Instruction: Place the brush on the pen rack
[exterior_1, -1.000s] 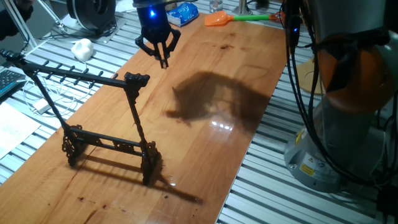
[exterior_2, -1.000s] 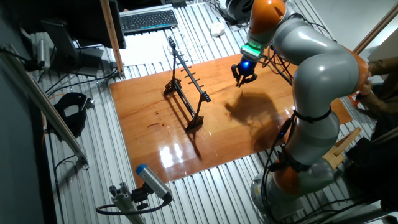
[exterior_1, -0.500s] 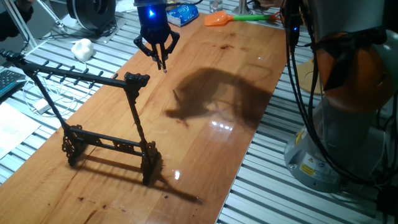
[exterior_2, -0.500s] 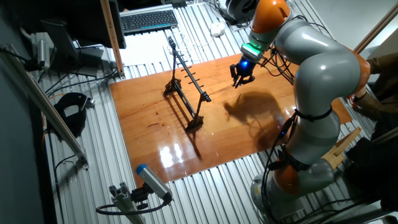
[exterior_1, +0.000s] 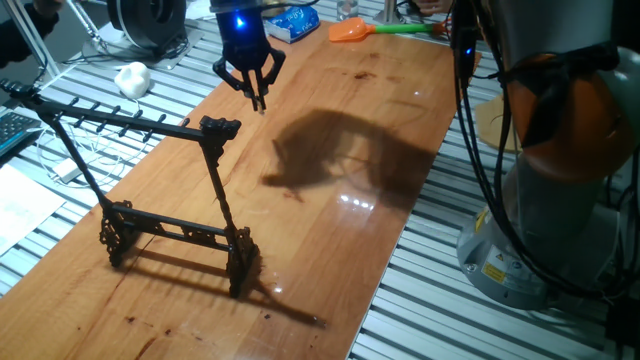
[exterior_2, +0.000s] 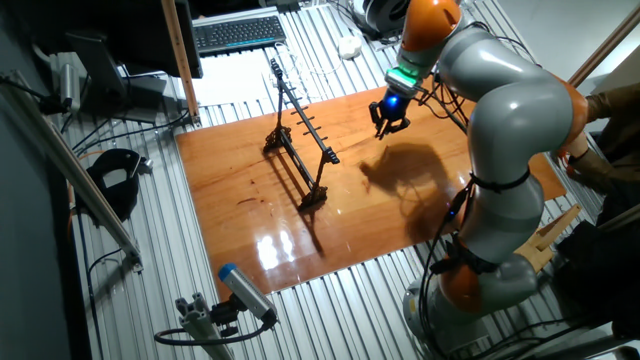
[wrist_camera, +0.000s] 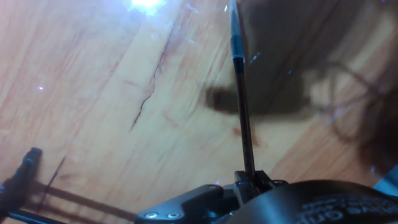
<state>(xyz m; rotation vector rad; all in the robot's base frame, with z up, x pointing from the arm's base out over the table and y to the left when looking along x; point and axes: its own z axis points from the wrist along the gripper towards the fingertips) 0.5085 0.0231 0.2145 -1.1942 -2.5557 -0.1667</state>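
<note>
My gripper (exterior_1: 256, 92) hangs over the far left part of the wooden table and is shut on the brush (exterior_1: 261, 101), a very thin stick pointing down from between the fingers. In the hand view the brush (wrist_camera: 241, 106) runs as a slim dark shaft from the shut gripper (wrist_camera: 249, 180) up across the frame, above the wood. The black pen rack (exterior_1: 120, 122) stands to the near left, its long top bar ending (exterior_1: 220, 126) a short way below the gripper. From the other side the gripper (exterior_2: 383, 126) is right of the rack (exterior_2: 300, 135). A rack end (wrist_camera: 18, 180) shows at the hand view's lower left.
An orange spatula with a green handle (exterior_1: 352, 32) and a blue packet (exterior_1: 292, 20) lie at the table's far end. A white lump (exterior_1: 131, 77) and cables lie on the slatted bench to the left. The robot base (exterior_1: 545, 210) stands right of the table.
The gripper, still holding the brush, has hardly moved. The rack has not moved.
</note>
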